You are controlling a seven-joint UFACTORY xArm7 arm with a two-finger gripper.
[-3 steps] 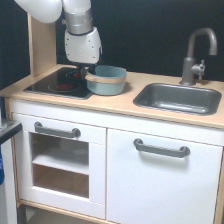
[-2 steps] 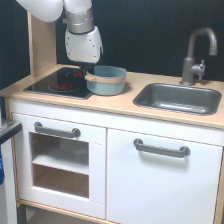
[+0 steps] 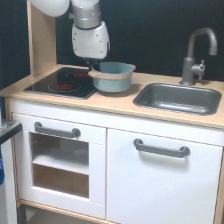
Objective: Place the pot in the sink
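Pot (image 3: 113,77) is held just above the desk (image 3: 120,102) just beside the black stovetop (image 3: 62,82), at that stovetop's edge toward the exterior view's right, upright, well apart from the sink (image 3: 178,98). My end effector (image 3: 93,67) hangs at the pot's rim on the exterior view's left side, touching the tan band. Its fingers are hidden behind my wrist housing and the pot, so I cannot tell how far it is open. Sink basin lies below a grey faucet (image 3: 196,55).
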